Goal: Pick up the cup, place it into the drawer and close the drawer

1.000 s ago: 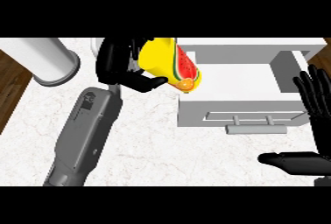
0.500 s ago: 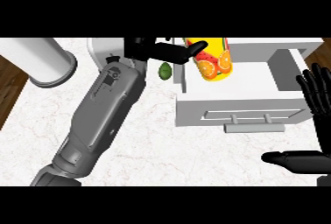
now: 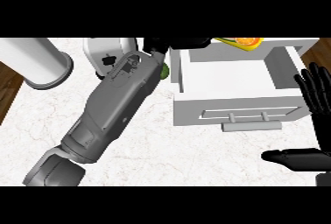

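A yellow cup [image 3: 242, 42] with orange fruit slices on it shows at the top edge, over the far side of the open white drawer [image 3: 236, 103]. My left hand [image 3: 177, 43] is curled round the cup, and most of the cup is cut off by the view's upper edge. The grey left forearm [image 3: 110, 105] stretches diagonally across the counter. My right hand [image 3: 317, 94] rests open at the right edge, fingers up, beside the drawer's right wall. The drawer's inside looks bare, with its handle [image 3: 252, 126] facing me.
A white cylinder [image 3: 35, 61] stands at the upper left. A white appliance [image 3: 107, 54] sits behind the left forearm, with a small green thing [image 3: 165, 71] next to it. Dark wood floor shows past the counter's left and right edges.
My left arm has reached farther up and right, carrying the cup from the drawer's left side to over its far part. The right hand stayed put.
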